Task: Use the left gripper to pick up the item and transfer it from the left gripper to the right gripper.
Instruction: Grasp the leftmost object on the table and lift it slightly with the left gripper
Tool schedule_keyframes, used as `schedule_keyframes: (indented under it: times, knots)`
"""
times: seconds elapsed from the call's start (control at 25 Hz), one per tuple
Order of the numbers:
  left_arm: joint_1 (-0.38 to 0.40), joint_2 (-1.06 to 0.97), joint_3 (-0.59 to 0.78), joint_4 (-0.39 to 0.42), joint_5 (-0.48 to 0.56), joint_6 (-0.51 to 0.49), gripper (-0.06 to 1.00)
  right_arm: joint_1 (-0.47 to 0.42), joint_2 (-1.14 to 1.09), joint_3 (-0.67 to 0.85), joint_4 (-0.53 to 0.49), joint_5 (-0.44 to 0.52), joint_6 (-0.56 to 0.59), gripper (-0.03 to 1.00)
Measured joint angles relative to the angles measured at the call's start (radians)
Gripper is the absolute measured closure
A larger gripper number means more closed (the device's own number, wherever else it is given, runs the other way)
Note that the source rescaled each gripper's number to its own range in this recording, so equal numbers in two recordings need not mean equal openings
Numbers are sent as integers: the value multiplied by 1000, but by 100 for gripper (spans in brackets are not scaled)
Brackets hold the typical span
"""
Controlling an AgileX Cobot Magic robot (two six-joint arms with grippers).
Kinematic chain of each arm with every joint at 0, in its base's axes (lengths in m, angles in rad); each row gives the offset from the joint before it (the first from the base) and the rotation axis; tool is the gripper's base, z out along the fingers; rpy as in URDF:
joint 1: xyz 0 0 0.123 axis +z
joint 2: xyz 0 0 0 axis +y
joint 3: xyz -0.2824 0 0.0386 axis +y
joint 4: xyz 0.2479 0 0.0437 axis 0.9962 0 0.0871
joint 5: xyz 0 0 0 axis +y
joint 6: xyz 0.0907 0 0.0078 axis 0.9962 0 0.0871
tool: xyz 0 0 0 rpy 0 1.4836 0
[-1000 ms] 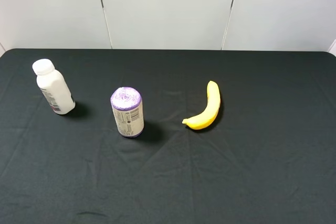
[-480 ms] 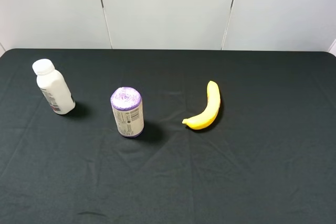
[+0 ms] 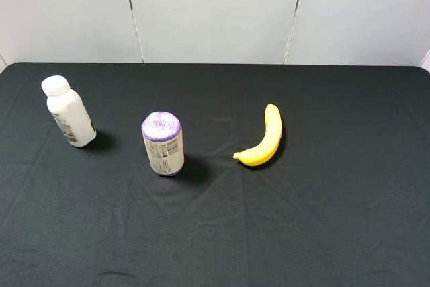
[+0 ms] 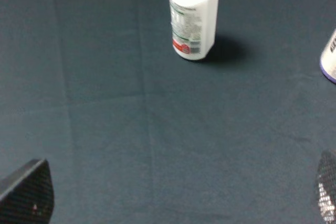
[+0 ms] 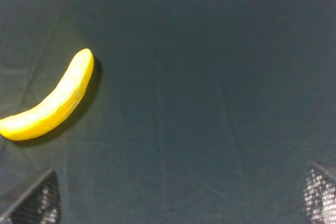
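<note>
A black cloth-covered surface [image 3: 316, 226] seen from above, with a pale panelled wall [image 3: 215, 11] behind it. A small white bottle [image 3: 69, 113] with a white screw cap stands upright near the far left of the surface, with nothing touching it. Toward the middle stands a purple-topped can [image 3: 163, 144], also upright and well apart from the bottle. To the right of the can a curved yellow banana [image 3: 263, 140] lies flat on the cloth. In the left wrist view the left gripper [image 4: 176, 198] is released, its two dark fingertips [image 4: 26, 195] spread wide with bare cloth between them. The bottle stands ahead of it, well apart, its printed label with a red band near the foot facing the camera, and a sliver of the can shows at the frame's edge. In the right wrist view the right gripper [image 5: 176, 198] is likewise released, holding nothing, fingertips wide over bare cloth, the banana lying ahead and to one side, well apart from it
</note>
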Motion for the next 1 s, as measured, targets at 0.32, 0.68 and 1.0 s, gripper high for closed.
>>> schedule_keyframes:
  times: [0.32, 0.68, 1.0]
  knots:
    - [0, 433, -253, 9, 9, -4, -5, 0, 0, 0, 0, 0, 0, -3]
    - [0, 868, -408, 9, -38, -11, -5, 0, 0, 0, 0, 0, 0, -3]
    - [0, 1176, -544, 19, -72, -12, -5, 0, 0, 0, 0, 0, 0, -3]
